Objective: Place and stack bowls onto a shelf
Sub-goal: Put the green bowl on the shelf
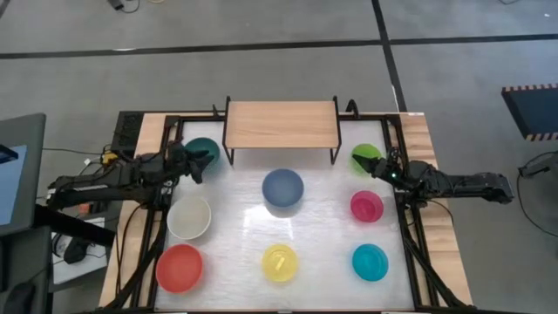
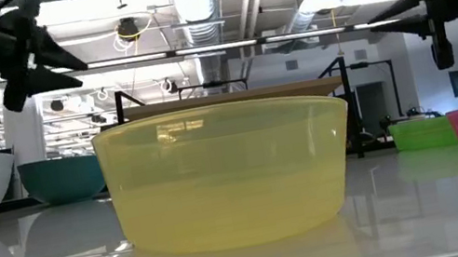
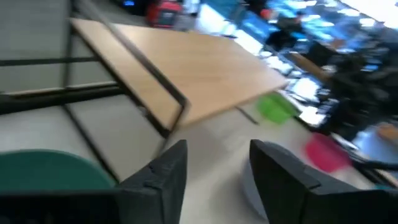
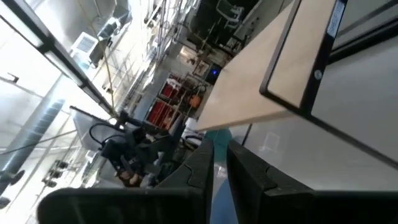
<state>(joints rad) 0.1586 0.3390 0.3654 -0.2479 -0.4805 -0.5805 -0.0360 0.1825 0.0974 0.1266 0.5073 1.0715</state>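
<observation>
Eight bowls stand on the white table top: teal, lime green, blue, pink, white, red, yellow and cyan. The wooden shelf stands at the far middle with nothing on it. My left gripper hovers open over the teal bowl's near right rim and holds nothing; its fingers show apart in the left wrist view. My right gripper hovers slightly open over the lime green bowl's near edge. Both are raised above the table.
In the low view the yellow bowl fills the foreground. The shelf's black legs stand between the teal and lime green bowls. A black frame runs along the table's left and right sides. Bare table lies between the bowls.
</observation>
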